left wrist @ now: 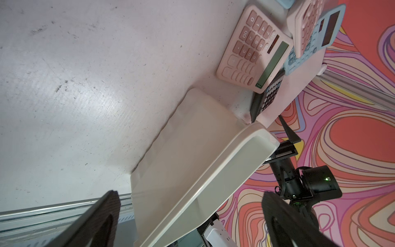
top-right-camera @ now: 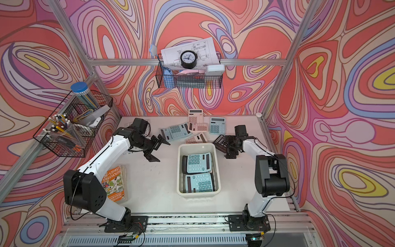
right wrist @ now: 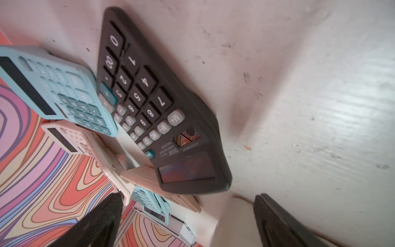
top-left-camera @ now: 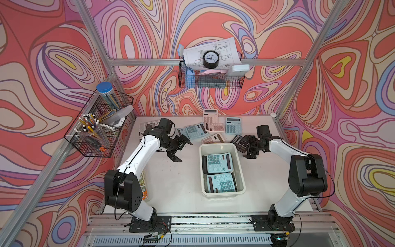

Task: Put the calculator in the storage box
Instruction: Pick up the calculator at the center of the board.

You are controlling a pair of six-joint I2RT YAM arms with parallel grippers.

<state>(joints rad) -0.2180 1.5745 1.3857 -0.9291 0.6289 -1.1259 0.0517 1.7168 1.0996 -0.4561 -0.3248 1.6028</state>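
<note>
Storage box [top-left-camera: 218, 148] mid-desk [top-left-camera: 171, 188], long side running near to far. Inside: far light-blue calc [top-left-camera: 219, 162] and near light-blue calc [top-left-camera: 221, 182], both keys-up, filling most of the floor. Dark edge showing under the far one (what it is, cannot tell).

Black calculator [top-left-camera: 240, 142] not in the box: on the desk, keys up, just beside the box's far right corner. Right wrist view: black calculator [right wrist: 154, 102] lying ahead of the spread fingers, not clamped.

Right gripper [top-left-camera: 250, 147]: jaws wide apart, nothing between them, low over the desk right beside the black calculator. Touching it or not, cannot tell.

Left gripper [top-left-camera: 183, 150]: jaws apart too, empty, hovering left of the box's far end, clear of the rim.

Rest of the calcs at the back of the desk, all outside the box:
- Lone pink calc [top-left-camera: 212, 139] just behind the far rim.
- Pink pair [top-left-camera: 210, 119] overlapping near the back wall.
- Blue calc [top-left-camera: 233, 126] to the right of the pair.
- Blue calcs [top-left-camera: 195, 130] overlapping to its left.

Orange book [top-right-camera: 114, 184] flat on the desk by the left arm's shoulder. Wire baskets on the frame: side basket [top-left-camera: 100, 128] w/ pens, back basket [top-left-camera: 211, 79] w/ a clock [top-left-camera: 211, 59] and papers.
</note>
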